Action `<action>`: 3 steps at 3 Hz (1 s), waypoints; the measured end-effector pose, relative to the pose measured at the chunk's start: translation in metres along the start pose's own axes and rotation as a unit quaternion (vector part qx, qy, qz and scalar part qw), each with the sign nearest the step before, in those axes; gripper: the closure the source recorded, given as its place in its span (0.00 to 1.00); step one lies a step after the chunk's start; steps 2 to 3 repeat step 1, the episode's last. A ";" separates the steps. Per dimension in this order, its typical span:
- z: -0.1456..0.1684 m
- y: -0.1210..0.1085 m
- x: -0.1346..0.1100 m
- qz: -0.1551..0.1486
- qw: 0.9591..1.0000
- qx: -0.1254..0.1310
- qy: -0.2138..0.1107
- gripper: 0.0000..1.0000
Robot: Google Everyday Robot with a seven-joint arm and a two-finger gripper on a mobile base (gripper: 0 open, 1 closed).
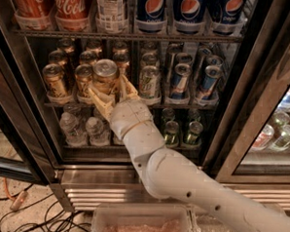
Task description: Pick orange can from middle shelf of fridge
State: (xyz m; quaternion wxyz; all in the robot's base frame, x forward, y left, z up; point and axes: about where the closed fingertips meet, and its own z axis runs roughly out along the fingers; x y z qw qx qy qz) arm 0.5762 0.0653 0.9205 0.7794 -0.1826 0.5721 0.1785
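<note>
My gripper (108, 92) sits at the front of the middle shelf (157, 106) of the fridge (230, 117), its tan plastic fingers (98, 100) parted just enough to pinch the orange can (105, 73) from both sides. The can is a smooth golden cylinder with a round silver lid, upright, forward of its row. The shelf is thin wire; my arm (180, 181) is matte, white and rounded
</note>
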 end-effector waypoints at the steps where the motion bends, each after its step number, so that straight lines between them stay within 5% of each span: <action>1: -0.010 0.020 -0.014 0.035 0.999 -0.020 -0.012 1.00; 3: -0.010 0.020 -0.014 0.035 0.999 -0.020 -0.012 1.00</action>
